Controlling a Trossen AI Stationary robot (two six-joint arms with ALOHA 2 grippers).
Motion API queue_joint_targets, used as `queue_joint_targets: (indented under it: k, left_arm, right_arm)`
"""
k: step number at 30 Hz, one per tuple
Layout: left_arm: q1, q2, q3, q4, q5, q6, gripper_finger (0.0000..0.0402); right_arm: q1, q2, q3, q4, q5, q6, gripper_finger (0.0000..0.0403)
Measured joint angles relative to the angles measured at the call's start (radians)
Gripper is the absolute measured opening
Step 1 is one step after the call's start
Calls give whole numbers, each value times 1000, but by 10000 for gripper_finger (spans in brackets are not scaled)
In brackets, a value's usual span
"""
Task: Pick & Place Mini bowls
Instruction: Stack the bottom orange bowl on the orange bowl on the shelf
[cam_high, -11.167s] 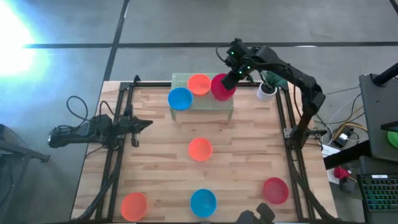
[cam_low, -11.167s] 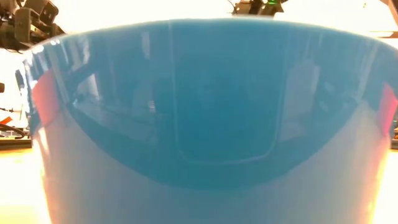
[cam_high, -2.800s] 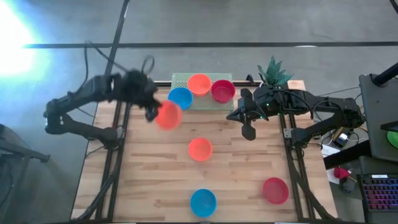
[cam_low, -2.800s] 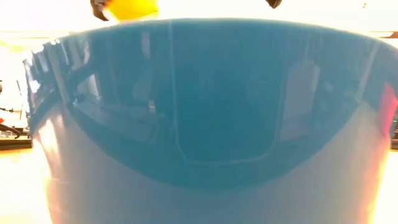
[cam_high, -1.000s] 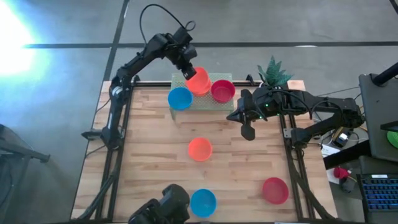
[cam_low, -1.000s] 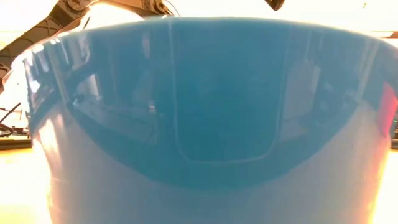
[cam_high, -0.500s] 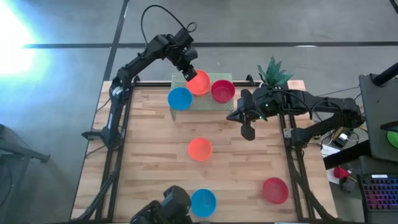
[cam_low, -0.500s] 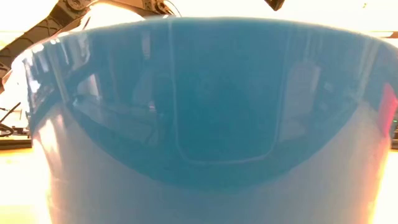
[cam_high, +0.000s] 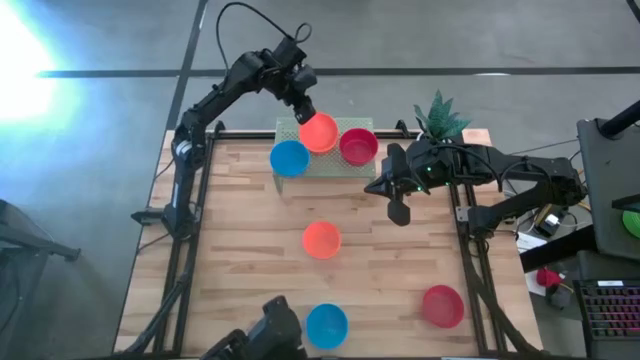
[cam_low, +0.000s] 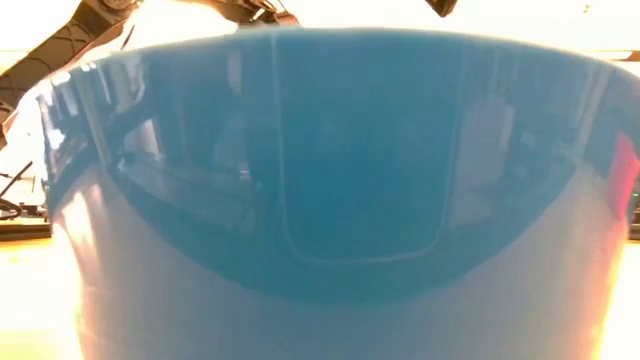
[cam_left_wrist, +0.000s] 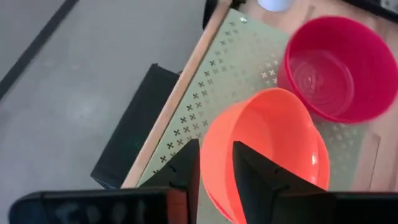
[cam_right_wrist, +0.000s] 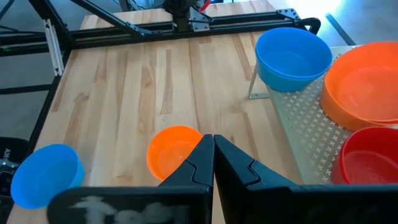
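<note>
On the perforated platform (cam_high: 352, 168) at the table's far middle sit an orange mini bowl (cam_high: 318, 132), a red one (cam_high: 358, 146) and a blue one (cam_high: 289, 158). My left gripper (cam_high: 303, 108) hangs open over the orange bowl (cam_left_wrist: 267, 149). One finger (cam_left_wrist: 186, 165) stands outside the bowl's wall and the other (cam_left_wrist: 255, 174) inside, the gap wider than the wall. My right gripper (cam_high: 400, 213) is shut and holds nothing, hovering right of the table's middle. Loose bowls rest on the table: orange (cam_high: 321, 239), blue (cam_high: 326, 325) and red (cam_high: 442, 305).
A green plant in a white pot (cam_high: 438, 115) stands at the far right. A dark device (cam_high: 262, 335) sits at the near edge beside the blue bowl (cam_low: 320, 200), which fills the low view. Bare wood lies left and right of the middle orange bowl (cam_right_wrist: 174, 149).
My left gripper has risen a little over the platform. The orange bowl below it has stayed on the platform.
</note>
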Motion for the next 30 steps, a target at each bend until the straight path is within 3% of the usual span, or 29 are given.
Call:
queue_joint_targets:
  k: [3, 9, 30]
  left_arm:
    - [-2, 0, 0, -10, 49, 63, 76]
    - [-12, 3, -5, -5, 85, 152, 7]
    - [-13, 5, -133, 82, 46, 156, 0]
  right_arm:
    - [-2, 0, 0, 0, 1, -6, 8]
    - [-3, 0, 0, 0, 24, -5, 8]
    - [-2, 0, 0, 0, 27, -5, 8]
